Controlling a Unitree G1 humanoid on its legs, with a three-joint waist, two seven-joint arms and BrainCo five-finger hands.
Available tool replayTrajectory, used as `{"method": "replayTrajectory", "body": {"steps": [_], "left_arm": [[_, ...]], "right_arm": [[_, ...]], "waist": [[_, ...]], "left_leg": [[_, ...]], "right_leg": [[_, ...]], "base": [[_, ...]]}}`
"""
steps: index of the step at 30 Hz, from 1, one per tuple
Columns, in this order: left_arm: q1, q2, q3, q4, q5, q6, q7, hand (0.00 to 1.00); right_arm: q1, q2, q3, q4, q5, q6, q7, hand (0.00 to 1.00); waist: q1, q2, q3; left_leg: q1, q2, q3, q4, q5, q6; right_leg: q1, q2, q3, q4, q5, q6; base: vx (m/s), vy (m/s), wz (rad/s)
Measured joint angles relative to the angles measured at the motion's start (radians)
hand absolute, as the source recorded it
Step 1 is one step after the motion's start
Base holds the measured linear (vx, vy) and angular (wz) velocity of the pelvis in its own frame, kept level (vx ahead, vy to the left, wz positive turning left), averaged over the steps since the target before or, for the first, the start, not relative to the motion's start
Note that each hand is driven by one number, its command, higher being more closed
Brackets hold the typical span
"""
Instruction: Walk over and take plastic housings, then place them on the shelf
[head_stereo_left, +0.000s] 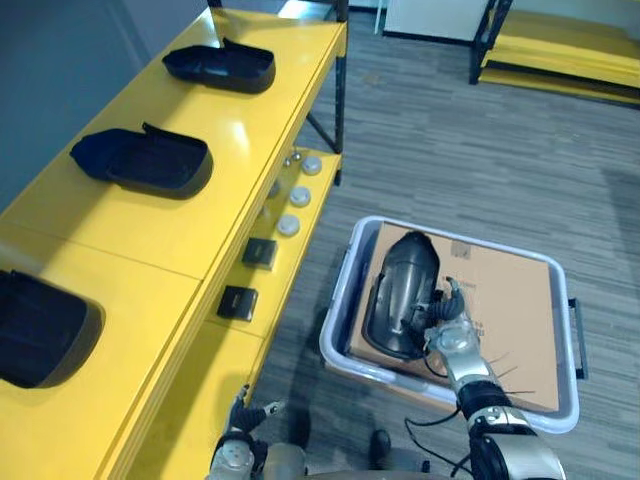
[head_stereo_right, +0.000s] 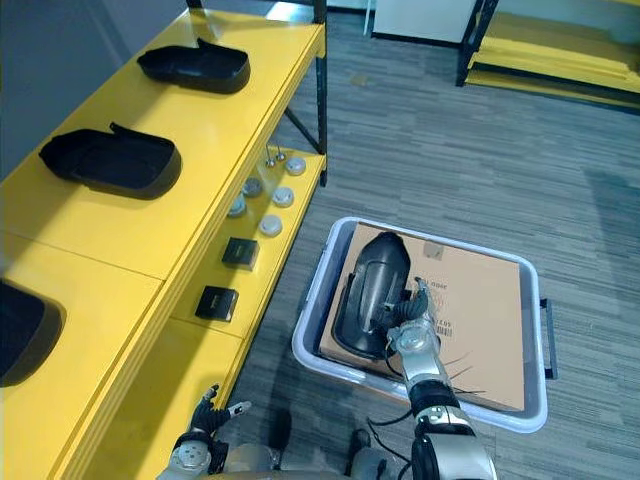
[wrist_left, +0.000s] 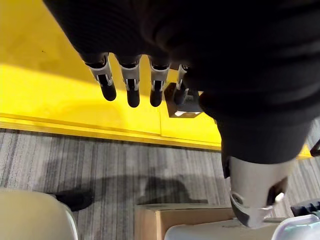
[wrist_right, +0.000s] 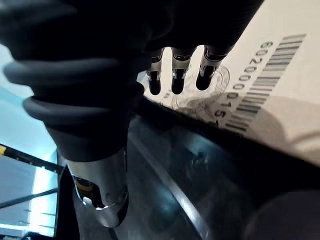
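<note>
On your left, the long yellow metal shelf (head_stereo_left: 200, 230) already carried three black moulded plastic housings along its top: one at the far end (head_stereo_left: 220, 67), one in the middle (head_stereo_left: 145, 160) and one nearest you (head_stereo_left: 40, 328). Your left hand (wrist_left: 131, 82) hung low beside the shelf's lower level, fingers straight and relaxed, holding nothing. Further right, the pale grey plastic tote (head_stereo_left: 338, 318) sat on the carpet with a flat brown cardboard box (head_stereo_left: 510, 300) inside it, and one more glossy black plastic housing (head_stereo_left: 400, 290) lay on that cardboard. Your right hand (head_stereo_left: 450, 335) was at that housing's near right edge, fingers spread above the cardboard and thumb over the dark shell, not closed on it. You seemed to be at the pick-up step. Next you would probably need to curl the fingers under the rim, lift it clear of the tote wall, and turn towards the shelf's free stretch.
</note>
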Motion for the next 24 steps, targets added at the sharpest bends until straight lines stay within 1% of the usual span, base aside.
{"method": "replayTrajectory", "body": {"steps": [4,6,7,10,15,22,24], "left_arm": [[-0.016,0.001,-0.001,0.002,-0.001,0.0,0.003,0.0],[-0.028,0.001,-0.004,0.003,-0.003,0.0,0.009,0.0],[-0.029,0.0,-0.006,0.003,-0.004,0.0,0.018,0.0],[-0.035,0.001,-0.02,0.009,-0.018,0.0,0.021,0.0],[-0.053,-0.001,-0.029,0.013,-0.022,0.0,0.021,0.0],[-0.061,0.0,-0.03,0.013,-0.039,0.001,0.022,0.0],[-0.061,-0.001,-0.029,0.012,-0.039,0.001,0.022,0.0]], "right_arm": [[-0.076,-0.004,-0.05,0.053,-0.016,0.017,-0.042,1.0],[-0.114,-0.028,-0.085,0.09,-0.024,0.028,-0.053,1.0],[-0.125,-0.038,-0.086,0.091,-0.024,0.038,-0.052,1.0],[-0.139,-0.043,-0.088,0.118,-0.023,0.039,-0.052,1.0],[-0.148,-0.028,-0.089,0.138,-0.005,0.039,-0.033,1.0],[-0.149,-0.022,-0.083,0.113,-0.025,0.04,-0.034,1.0],[-0.116,-0.022,-0.064,0.026,-0.032,0.047,-0.034,1.0]], "waist": [[0.007,-0.005,0.016],[0.018,-0.006,0.03],[0.019,-0.005,0.035],[0.018,-0.002,0.037],[0.019,-0.003,0.049],[0.017,-0.007,0.057],[0.016,-0.007,0.057]], "left_leg": [[-0.031,-0.003,0.001,-0.002,0.015,0.001],[-0.032,-0.005,0.0,-0.002,0.019,0.004],[-0.032,-0.005,-0.001,-0.004,0.021,0.004],[-0.028,-0.001,-0.01,-0.023,0.032,0.001],[-0.024,0.001,-0.009,-0.032,0.035,-0.003],[-0.013,0.0,0.014,-0.035,0.035,-0.003],[-0.011,0.0,0.017,-0.035,0.035,-0.003]], "right_leg": [[-0.026,0.0,0.0,-0.015,0.023,0.0],[-0.026,-0.001,0.0,-0.015,0.025,0.001],[-0.026,-0.001,-0.002,-0.015,0.025,0.001],[-0.027,0.0,-0.01,-0.015,0.025,0.001],[-0.028,0.001,-0.008,-0.016,0.025,0.001],[-0.027,-0.002,0.013,-0.015,0.025,0.001],[-0.027,-0.002,0.018,-0.014,0.025,0.001]], "base": [[-0.06,0.038,-0.01],[-0.05,0.02,0.02],[-0.05,0.016,0.05],[-0.02,-0.001,0.06],[0.0,0.0,0.0],[0.0,0.012,-0.08],[-0.02,0.003,-0.05]]}}
